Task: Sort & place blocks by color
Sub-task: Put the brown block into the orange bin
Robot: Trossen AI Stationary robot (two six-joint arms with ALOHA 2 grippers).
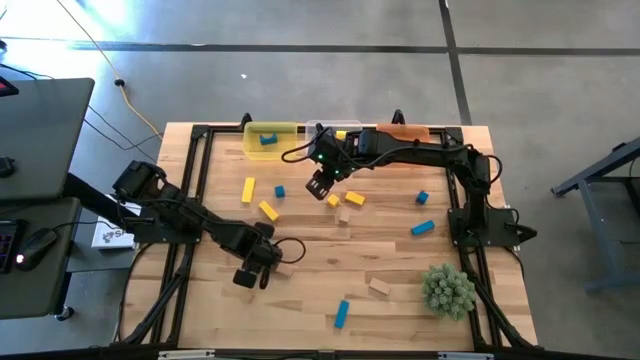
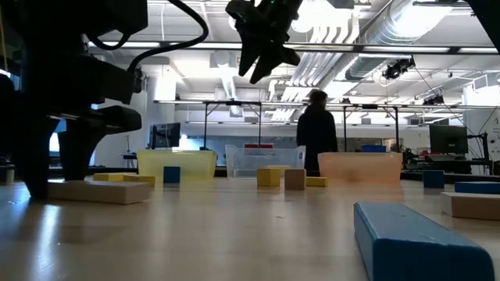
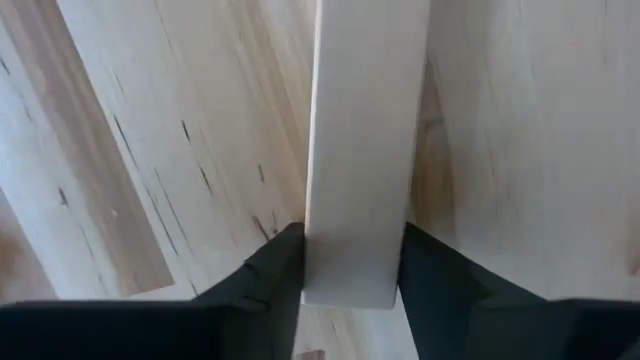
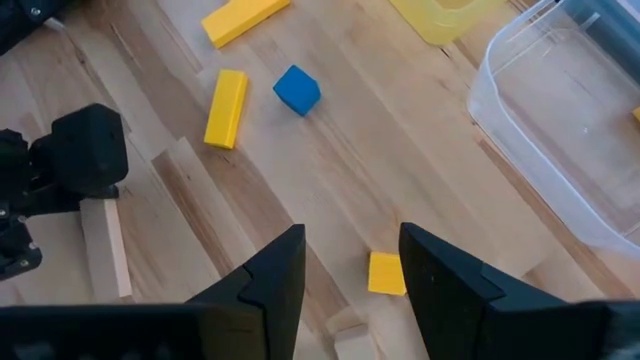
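My left gripper (image 1: 262, 262) sits low over the table's near-left middle, shut on a plain tan bar (image 3: 357, 140) that lies flat on the wood (image 2: 98, 191). My right gripper (image 1: 322, 186) hangs open well above the table (image 2: 266, 47), in front of the bins. Below it lie a yellow cube (image 4: 386, 272) and a tan block (image 1: 343, 213). Loose on the table are a blue cube (image 4: 297, 89), three yellow bars (image 1: 248, 189) (image 1: 268, 210), blue bars (image 1: 422, 228) (image 1: 341, 313), another blue cube (image 1: 422, 198) and a tan block (image 1: 379, 287). My left gripper pinches the tan bar at one end (image 3: 350, 285), one finger (image 3: 275, 265) on each long side. The fingers slant down from the table's left, and the bar runs on away from them. Its underside rests on the table.
Three bins line the far edge: yellow (image 1: 270, 137) with a blue block inside, clear (image 1: 330, 130) and orange (image 1: 403, 131). A spiky green plant ball (image 1: 447, 289) sits near the right front. A person (image 2: 316, 129) stands in the room behind the table.
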